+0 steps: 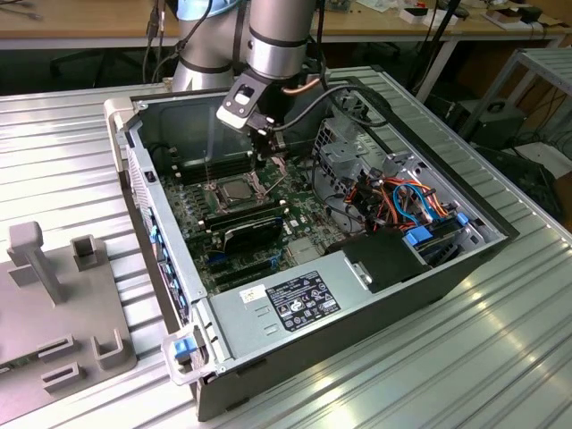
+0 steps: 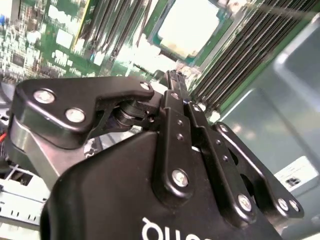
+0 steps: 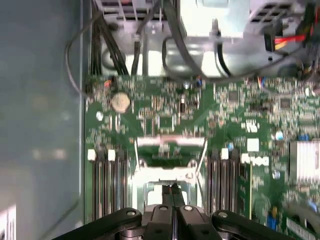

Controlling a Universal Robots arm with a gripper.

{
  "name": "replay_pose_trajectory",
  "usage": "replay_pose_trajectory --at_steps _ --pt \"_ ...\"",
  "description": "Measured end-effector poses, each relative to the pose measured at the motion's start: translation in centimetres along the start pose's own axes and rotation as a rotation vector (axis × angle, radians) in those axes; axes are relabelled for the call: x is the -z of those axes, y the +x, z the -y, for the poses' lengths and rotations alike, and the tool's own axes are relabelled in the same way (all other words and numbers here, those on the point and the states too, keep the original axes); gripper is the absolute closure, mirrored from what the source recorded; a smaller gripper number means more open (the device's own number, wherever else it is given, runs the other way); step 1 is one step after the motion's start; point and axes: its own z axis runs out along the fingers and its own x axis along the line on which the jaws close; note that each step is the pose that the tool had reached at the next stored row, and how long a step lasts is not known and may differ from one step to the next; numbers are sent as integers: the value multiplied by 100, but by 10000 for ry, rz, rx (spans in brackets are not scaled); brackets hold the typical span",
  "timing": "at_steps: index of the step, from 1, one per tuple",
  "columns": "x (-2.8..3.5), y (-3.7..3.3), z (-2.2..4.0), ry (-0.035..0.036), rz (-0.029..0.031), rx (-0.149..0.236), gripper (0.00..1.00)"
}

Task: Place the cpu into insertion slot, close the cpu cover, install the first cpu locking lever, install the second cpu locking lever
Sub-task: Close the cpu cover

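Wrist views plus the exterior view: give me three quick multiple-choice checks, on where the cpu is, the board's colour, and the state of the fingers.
1. Where is the small silver-grey square cpu?
A. On the ribbed table outside the case
B. On the circuit board inside the open grey metal case
C. On the grey fixture beside the case

2. What colour is the circuit board?
A. Green
B. Red
C. White

3. How do the black metal fingers stand?
A. Spread wide
B. Shut on the cpu
C. Shut together

Answers:
1 B: the exterior view shows the cpu lying flat on the circuit board.
2 A: both wrist views show green.
3 C: the first wrist view shows the fingers meeting along a thin seam.
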Motion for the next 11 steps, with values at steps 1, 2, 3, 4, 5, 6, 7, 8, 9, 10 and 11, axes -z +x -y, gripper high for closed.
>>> replay_pose_trajectory --at_steps 1,2,3,4,5,6,7,8,9,10,11 --pt "-1 0 -37 3 0 1 89" --pt "4 0 -41 6 3 2 89" --pt "24 0 -42 5 0 1 89" --pt "48 0 -43 5 1 0 89" --pt "82 -1 -44 4 0 1 89" --pt "100 -1 -45 4 0 0 89" --pt "115 -1 -60 4 0 1 89" --pt "119 -1 -82 3 0 1 89" --pt "120 -1 -118 4 -1 -2 89" --pt "120 -1 -155 6 -1 0 89" --pt "119 -1 -223 13 -1 1 89"
